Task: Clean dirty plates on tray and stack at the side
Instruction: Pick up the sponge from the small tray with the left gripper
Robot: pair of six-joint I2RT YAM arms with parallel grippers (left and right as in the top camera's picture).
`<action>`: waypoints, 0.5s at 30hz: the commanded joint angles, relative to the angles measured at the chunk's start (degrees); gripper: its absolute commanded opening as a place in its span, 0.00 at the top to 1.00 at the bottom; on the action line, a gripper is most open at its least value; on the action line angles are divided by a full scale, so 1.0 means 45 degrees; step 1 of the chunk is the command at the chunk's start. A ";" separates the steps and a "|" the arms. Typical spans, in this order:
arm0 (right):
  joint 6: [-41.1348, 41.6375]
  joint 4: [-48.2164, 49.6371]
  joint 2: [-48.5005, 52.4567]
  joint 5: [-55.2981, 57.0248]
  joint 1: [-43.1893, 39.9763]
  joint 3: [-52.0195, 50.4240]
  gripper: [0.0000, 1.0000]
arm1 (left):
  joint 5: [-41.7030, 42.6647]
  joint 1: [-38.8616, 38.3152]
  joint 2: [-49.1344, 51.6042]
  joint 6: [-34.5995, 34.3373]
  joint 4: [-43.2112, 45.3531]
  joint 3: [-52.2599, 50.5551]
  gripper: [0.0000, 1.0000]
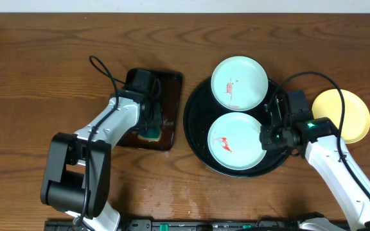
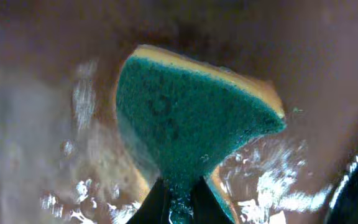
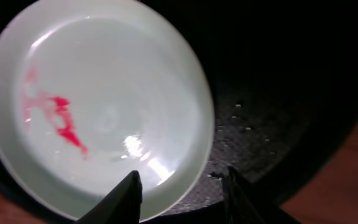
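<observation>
The round black tray (image 1: 194, 122) holds two mint-white plates with red smears, one at the back (image 1: 239, 83) and one at the front (image 1: 236, 142). A pale yellow plate (image 1: 349, 115) lies on the table right of the tray. My right gripper (image 1: 266, 136) is open, its fingers (image 3: 182, 193) straddling the right rim of the front plate (image 3: 98, 106). My left gripper (image 1: 151, 128) is shut on a green and yellow sponge (image 2: 191, 118) over the small rectangular tray (image 1: 169, 90).
The rectangular dark reddish-brown tray (image 2: 36, 155) under the sponge is wet, with shiny water spots. Brown wooden table (image 1: 37, 70) lies all round. The right arm's cable loops above the yellow plate.
</observation>
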 commanded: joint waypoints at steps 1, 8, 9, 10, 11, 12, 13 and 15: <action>-0.0029 0.0146 0.0010 0.1642 0.0083 -0.0058 0.61 | 0.0131 -0.0010 -0.0364 0.0267 -0.0903 0.0539 0.92; 0.0141 0.1545 0.1248 0.0753 0.0015 -0.0923 0.68 | 0.0665 -0.0019 -0.2152 0.0267 -0.2497 0.1690 0.92; 0.0063 0.1846 0.1520 0.0515 0.0015 -0.1010 0.69 | 0.0928 -0.0024 -0.2448 0.0262 -0.2540 0.1690 0.93; -0.0257 0.2171 0.1783 0.0112 0.0015 -0.1069 0.70 | 0.1205 -0.0063 -0.2710 0.0262 -0.2584 0.1690 0.93; -0.0578 0.2424 0.2025 -0.0267 0.0015 -0.1088 0.70 | 0.1491 -0.0136 -0.2948 0.0257 -0.2623 0.1690 0.93; -0.0670 0.2565 0.2229 -0.0403 0.0015 -0.1088 0.70 | 0.1690 -0.0223 -0.3123 0.0257 -0.2628 0.1690 0.92; -0.0661 0.2652 0.2458 -0.0393 0.0015 -0.1088 0.70 | 0.1904 -0.0374 -0.3293 0.0257 -0.2637 0.1690 0.93; -0.0661 0.2720 0.2890 -0.0379 0.0010 -0.1088 0.72 | 0.2234 -0.0758 -0.3497 0.0248 -0.2667 0.1690 0.93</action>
